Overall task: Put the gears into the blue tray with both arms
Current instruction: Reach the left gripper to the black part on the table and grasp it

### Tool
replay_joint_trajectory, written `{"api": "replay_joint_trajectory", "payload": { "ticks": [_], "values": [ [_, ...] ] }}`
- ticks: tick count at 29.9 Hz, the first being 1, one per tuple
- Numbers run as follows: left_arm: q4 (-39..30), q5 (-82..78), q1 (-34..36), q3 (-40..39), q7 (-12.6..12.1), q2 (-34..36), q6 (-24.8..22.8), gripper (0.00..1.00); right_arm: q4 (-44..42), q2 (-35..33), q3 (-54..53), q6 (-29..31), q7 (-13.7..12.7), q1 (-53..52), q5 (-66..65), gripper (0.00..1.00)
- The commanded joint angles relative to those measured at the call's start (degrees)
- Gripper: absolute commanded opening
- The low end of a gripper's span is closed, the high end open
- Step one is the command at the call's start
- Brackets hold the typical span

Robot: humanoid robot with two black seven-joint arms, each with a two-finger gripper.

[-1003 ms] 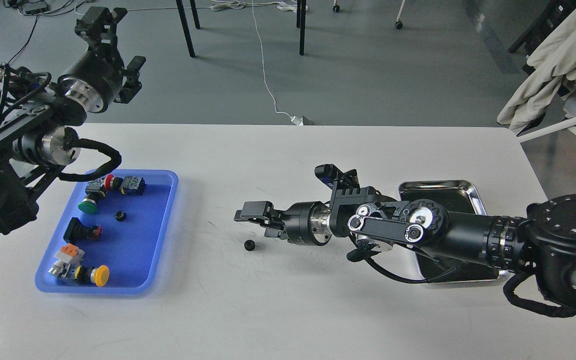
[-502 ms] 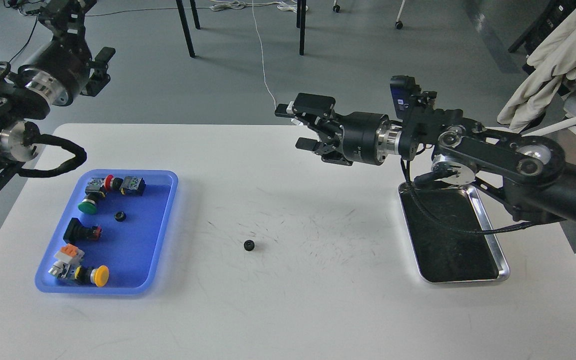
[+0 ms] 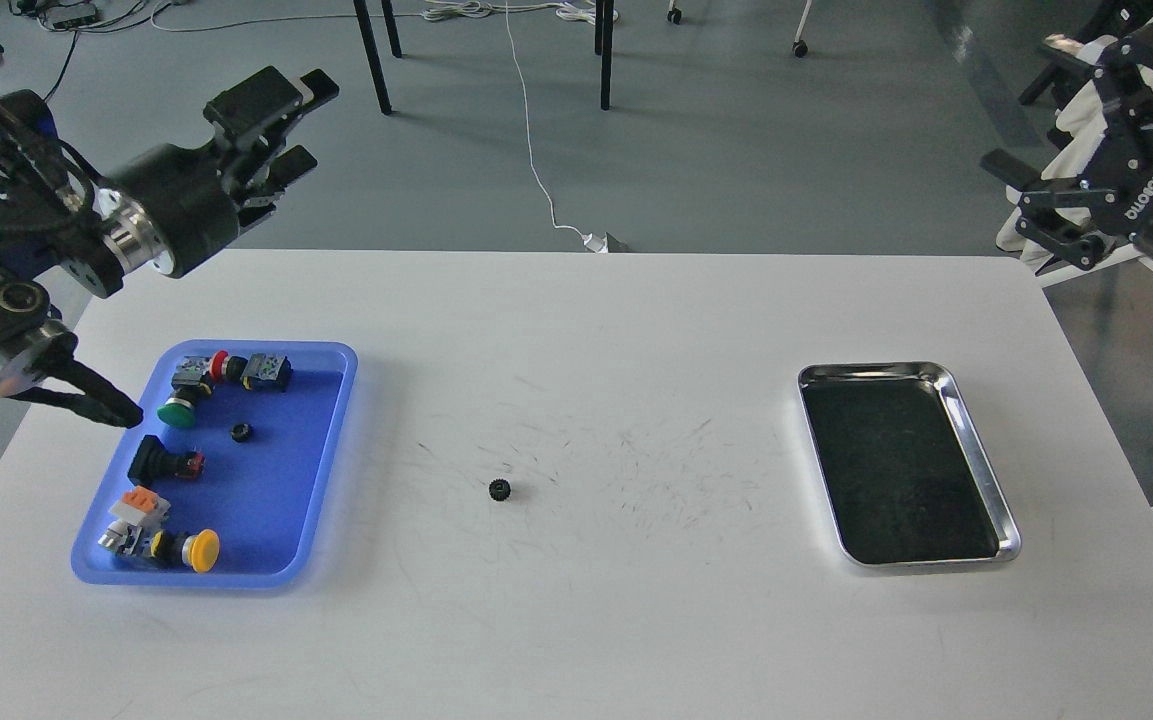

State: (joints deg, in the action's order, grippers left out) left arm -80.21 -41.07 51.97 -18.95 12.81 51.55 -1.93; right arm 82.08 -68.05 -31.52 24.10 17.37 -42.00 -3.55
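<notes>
A white desk [image 3: 576, 620] fills most of the frame, its top marked with fine dark scuffs around the middle. At the left of the frame a blue tray [image 3: 326, 440] lies flat on it. Just below the centre of the frame a single black gear [image 3: 499, 489] rests on the bare top, well apart from both trays. At the right of the frame lies a shiny steel tray [image 3: 976, 440] with a dark inside.

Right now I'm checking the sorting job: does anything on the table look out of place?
Yes. One gear lies alone on the bare white table, between the blue tray and the steel tray, while another gear already sits in the blue tray among the push-buttons. Both grippers, left and right, are raised away from it.
</notes>
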Motion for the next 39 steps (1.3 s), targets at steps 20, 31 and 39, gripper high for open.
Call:
{"api": "replay_joint_trajectory", "payload": {
  "ticks": [20, 31, 39],
  "values": [
    [-2.42, -67.19, -13.82, 4.18, 2.13, -10.58, 5.09, 0.98, -20.17, 4.66, 0.67, 3.9, 1.97, 5.35, 6.53, 0.95],
    [3.92, -78.8, -18.57, 4.18, 2.75, -15.24, 9.22, 0.97, -28.99, 14.7, -1.35, 3.9, 2.23, 5.44, 7.68, 0.95],
    [7.79, -83.93, -20.33, 4.18, 2.75, -20.25, 11.16, 0.97, -29.17, 18.13, -1.44, 3.9, 3.29, 9.57, 8.82, 0.96]
  ]
}}
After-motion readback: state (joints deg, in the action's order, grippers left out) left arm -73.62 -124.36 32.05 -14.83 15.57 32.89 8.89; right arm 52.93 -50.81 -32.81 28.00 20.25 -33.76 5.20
